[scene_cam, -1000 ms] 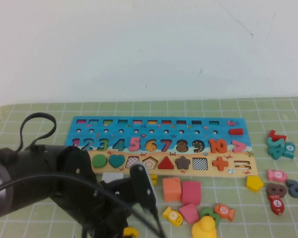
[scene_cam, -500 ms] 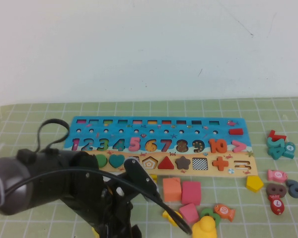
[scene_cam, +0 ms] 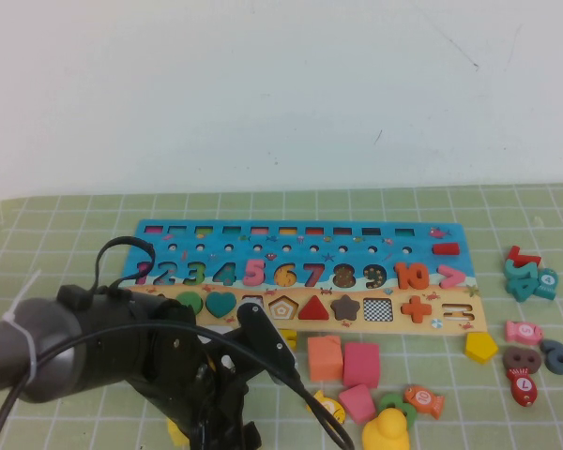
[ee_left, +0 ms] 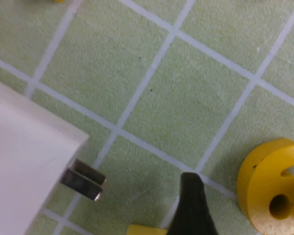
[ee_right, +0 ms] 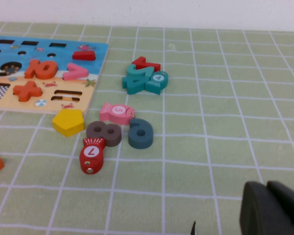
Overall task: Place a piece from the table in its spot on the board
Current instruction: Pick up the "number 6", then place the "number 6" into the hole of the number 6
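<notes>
The yellow numeral "6" (ee_left: 273,192) lies flat on the green mat in the left wrist view. My left gripper (scene_cam: 214,424) is low over the mat near the table's front edge, in front of the board's left half. It is open: one black fingertip (ee_left: 192,203) stands beside the 6 and apart from it, and the other finger is out of frame. The arm hides the 6 in the high view. The board (scene_cam: 408,246) lies across the middle of the table, and its right end shows in the right wrist view (ee_right: 95,49). My right gripper (ee_right: 273,208) is shut and empty above bare mat.
A white block (ee_left: 24,166) lies close to the left gripper. An orange cube (scene_cam: 324,357), a pink cube (scene_cam: 361,363) and a yellow duck (scene_cam: 387,433) lie in front of the board. A yellow pentagon (ee_right: 67,122), teal numerals (ee_right: 144,78) and a brown 8 (ee_right: 104,133) lie to its right.
My left arm has settled lower over the mat in front of the board. The pieces on the table and board have not moved.
</notes>
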